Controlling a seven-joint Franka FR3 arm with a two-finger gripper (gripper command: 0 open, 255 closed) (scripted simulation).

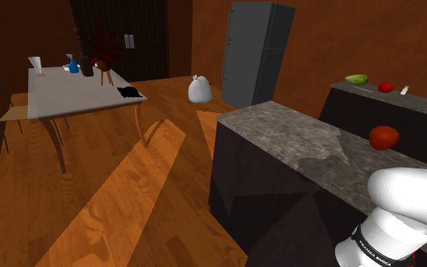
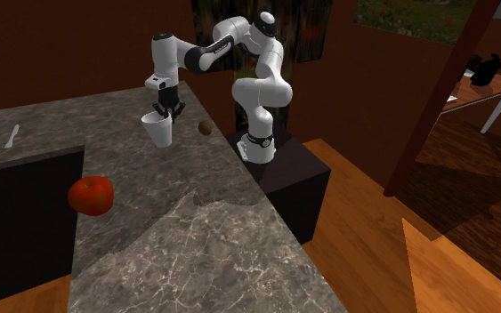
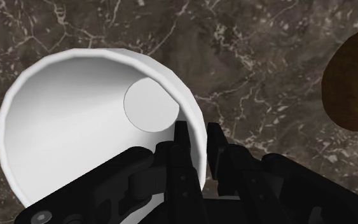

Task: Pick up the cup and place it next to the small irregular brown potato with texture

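The fingers (image 3: 215, 149) pinch the rim of the white cup (image 2: 159, 132), so the pick looks done. The cup hangs, seemingly just clear of the tabletop (image 2: 195, 231), with the brown potato (image 2: 205, 127) near at its 3 o'clock. Setting it down remains.

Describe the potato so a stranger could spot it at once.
Start at the marbled grey counter before the white arm. By the white cup in the hand lies the potato. It is small, brown and roundish, unlike the bigger red fruit.
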